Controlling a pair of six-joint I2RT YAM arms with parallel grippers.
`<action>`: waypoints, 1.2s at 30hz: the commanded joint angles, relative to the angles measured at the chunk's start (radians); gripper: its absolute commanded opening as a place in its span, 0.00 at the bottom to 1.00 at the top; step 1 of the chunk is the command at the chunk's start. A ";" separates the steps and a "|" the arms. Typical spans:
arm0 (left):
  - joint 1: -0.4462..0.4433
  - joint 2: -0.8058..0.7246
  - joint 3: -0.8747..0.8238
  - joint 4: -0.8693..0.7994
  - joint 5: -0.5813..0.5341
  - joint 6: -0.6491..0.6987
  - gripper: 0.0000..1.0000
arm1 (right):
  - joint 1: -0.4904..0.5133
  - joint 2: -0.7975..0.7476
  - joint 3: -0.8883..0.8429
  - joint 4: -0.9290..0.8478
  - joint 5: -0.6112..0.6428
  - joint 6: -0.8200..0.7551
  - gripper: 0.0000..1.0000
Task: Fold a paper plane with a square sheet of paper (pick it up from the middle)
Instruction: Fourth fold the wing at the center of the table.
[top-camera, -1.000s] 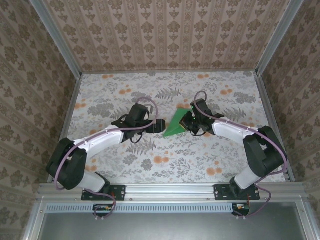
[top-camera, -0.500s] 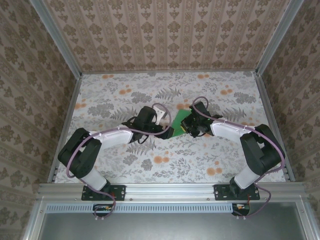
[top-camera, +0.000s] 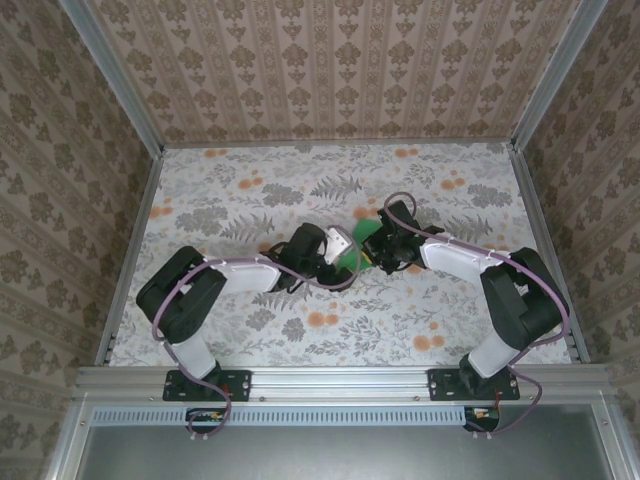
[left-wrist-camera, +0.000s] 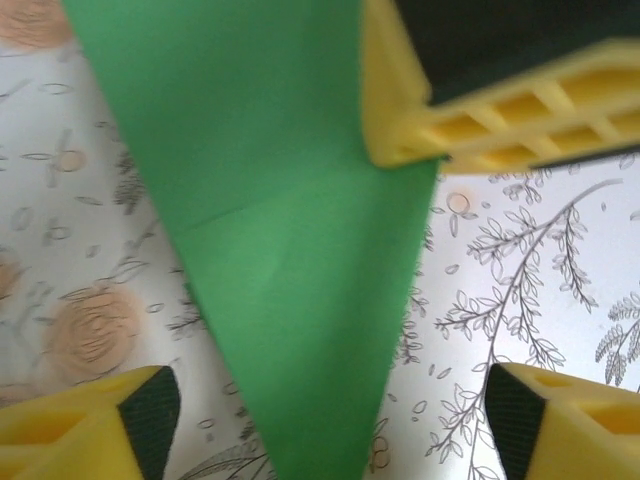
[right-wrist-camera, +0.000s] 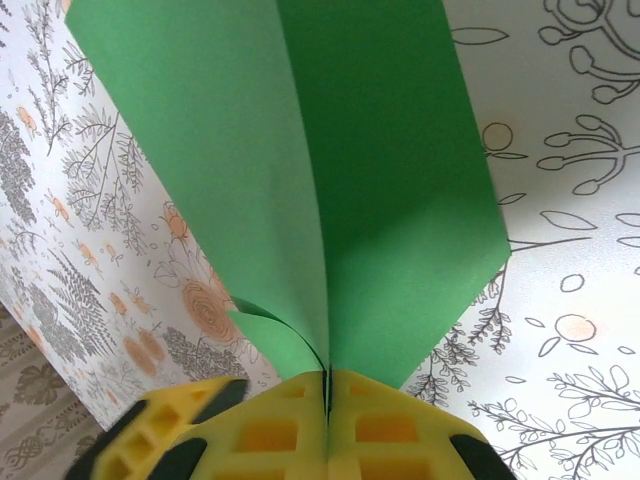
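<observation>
Right gripper (right-wrist-camera: 325, 385) has its jaws pinched tight on the folded green paper (right-wrist-camera: 300, 150), holding it up off the table (top-camera: 450, 320) in the middle of the workspace, layers fanning out from the pinch. Left gripper (left-wrist-camera: 320, 425) sits with jaws apart, one finger either side of the paper's narrow end, nothing touching as far as I can see. The risk, I'd say: if the left clamps off the crease it skews the fold or crumples that loose flap, and a tug against the right's grip could tear the sheet or pull it free.
</observation>
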 joint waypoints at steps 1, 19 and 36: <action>-0.011 0.027 0.023 0.060 -0.011 0.074 0.76 | 0.000 0.012 0.032 -0.077 0.014 0.057 0.04; -0.016 0.099 0.029 0.141 -0.068 0.093 0.28 | -0.030 0.002 0.042 -0.078 -0.040 0.026 0.29; -0.017 0.103 0.109 -0.090 0.047 0.077 0.08 | -0.222 -0.139 -0.011 -0.156 -0.146 -0.390 0.68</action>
